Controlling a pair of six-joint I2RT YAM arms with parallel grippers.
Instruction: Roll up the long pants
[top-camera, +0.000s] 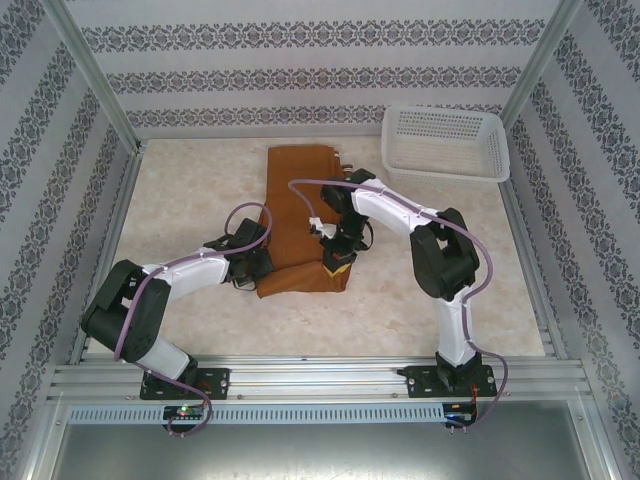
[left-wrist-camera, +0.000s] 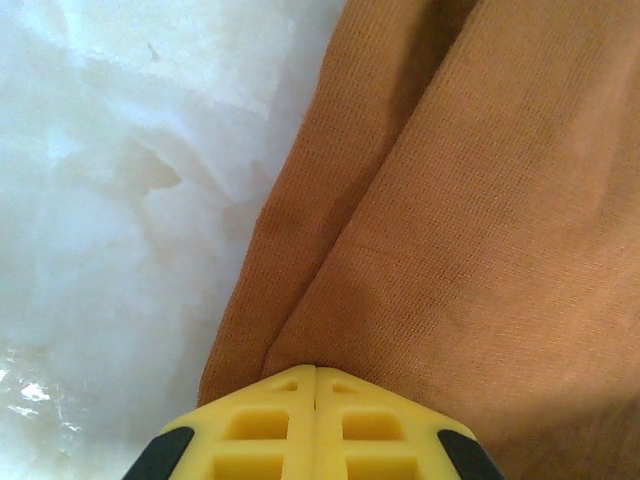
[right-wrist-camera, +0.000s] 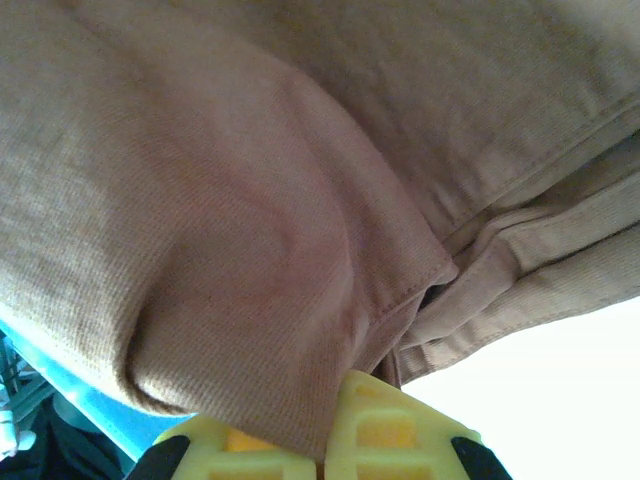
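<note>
Clamped shut on the near folded end of the long pants: left end effector at 9 o'clock, right end effector at 3. Long axis 6 to 12 across the bench. Likely roll toward 12.

Walls: white with dark damask bands, all three sides | tabletop: pale marbled, glossy | aluminium rails along near edge | light: bright, even, soft shadows

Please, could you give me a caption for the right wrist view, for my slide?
The right pincer shut on a fold of the rust-brown long pants, seen from close.
</note>
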